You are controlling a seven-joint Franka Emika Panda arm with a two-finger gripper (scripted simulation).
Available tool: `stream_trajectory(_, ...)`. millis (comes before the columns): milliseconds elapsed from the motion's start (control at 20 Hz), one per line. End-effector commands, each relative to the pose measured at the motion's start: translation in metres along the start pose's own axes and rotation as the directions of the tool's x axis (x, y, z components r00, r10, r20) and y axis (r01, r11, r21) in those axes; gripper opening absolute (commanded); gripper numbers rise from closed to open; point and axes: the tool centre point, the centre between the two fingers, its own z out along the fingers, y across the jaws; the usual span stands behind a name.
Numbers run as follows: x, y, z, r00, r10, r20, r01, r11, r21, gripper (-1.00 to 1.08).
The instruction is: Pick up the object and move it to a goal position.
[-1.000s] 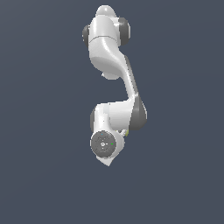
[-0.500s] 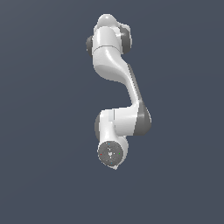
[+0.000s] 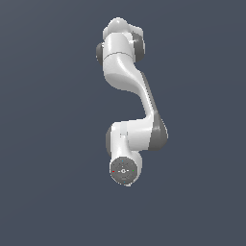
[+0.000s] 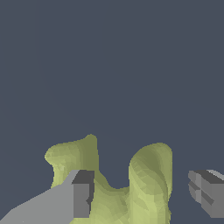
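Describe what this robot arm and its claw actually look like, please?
The arm is glossy white with smooth, rounded segments and dark grey bands at the joints. Its round grey end cap carries small red and green dots. No cables show. In the wrist view the claw has two blocky grey fingers with darker tips.

A flat, featureless dark slate-blue backdrop (image 3: 43,120) is filling both views from edge to edge. Even, soft light is falling across it, casting no visible shadows and showing no seams.
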Motion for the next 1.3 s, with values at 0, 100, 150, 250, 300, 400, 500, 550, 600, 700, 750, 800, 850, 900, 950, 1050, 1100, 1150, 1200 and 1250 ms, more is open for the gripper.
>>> stream_trajectory(0,0.000,0.000,-0.001,1.000,0.003,-0.001,-0.003,1.000,-0.002,0.68)
stream_trajectory(100,0.000,0.000,-0.001,1.000,0.003,-0.001,-0.003,1.000,-0.002,-1.00)
stream_trajectory(150,0.000,0.000,-0.001,1.000,0.003,-0.001,-0.003,1.000,-0.002,-1.00)
stream_trajectory(250,0.000,0.000,-0.001,1.000,0.003,-0.001,-0.003,1.000,-0.002,-1.00)
stream_trajectory(300,0.000,0.000,-0.001,1.000,0.003,-0.001,-0.003,1.000,-0.002,-1.00)
stream_trajectory(400,0.000,0.000,-0.001,1.000,0.003,-0.001,-0.003,1.000,-0.002,-1.00)
stream_trajectory(500,0.000,0.000,-0.001,1.000,0.003,-0.001,-0.003,1.000,-0.002,-1.00)
stream_trajectory(550,0.000,0.000,-0.001,1.000,0.003,-0.001,-0.003,1.000,-0.002,-1.00)
stream_trajectory(600,0.000,0.000,-0.001,1.000,0.003,-0.001,-0.003,1.000,-0.002,-1.00)
stream_trajectory(700,-0.001,0.000,-0.001,1.000,0.002,-0.001,-0.002,1.000,-0.002,-1.00)
stream_trajectory(750,-0.001,0.000,-0.002,1.000,0.000,-0.001,0.000,1.000,-0.003,-1.00)
stream_trajectory(800,-0.001,-0.001,-0.003,1.000,-0.002,-0.001,0.002,1.000,-0.004,-1.00)
stream_trajectory(850,-0.001,-0.002,-0.004,1.000,-0.004,-0.001,0.004,1.000,-0.006,-1.00)
stream_trajectory(900,-0.001,-0.002,-0.006,1.000,-0.008,-0.001,0.008,1.000,-0.008,-1.00)
stream_trajectory(950,-0.002,-0.003,-0.008,1.000,-0.012,-0.002,0.012,1.000,-0.010,-1.00)
stream_trajectory(1050,-0.002,-0.006,-0.013,1.000,-0.023,-0.002,0.023,1.000,-0.016,-1.00)
stream_trajectory(1100,-0.003,-0.008,-0.016,1.000,-0.029,-0.002,0.029,0.999,-0.020,-1.00)
stream_trajectory(1150,-0.004,-0.009,-0.020,0.999,-0.037,-0.002,0.036,0.999,-0.024,-1.00)
stream_trajectory(1200,-0.004,-0.011,-0.024,0.999,-0.045,-0.002,0.045,0.999,-0.029,-1.00)
stream_trajectory(1250,-0.005,-0.014,-0.028,0.999,-0.054,-0.002,0.054,0.998,-0.034,-1.00)
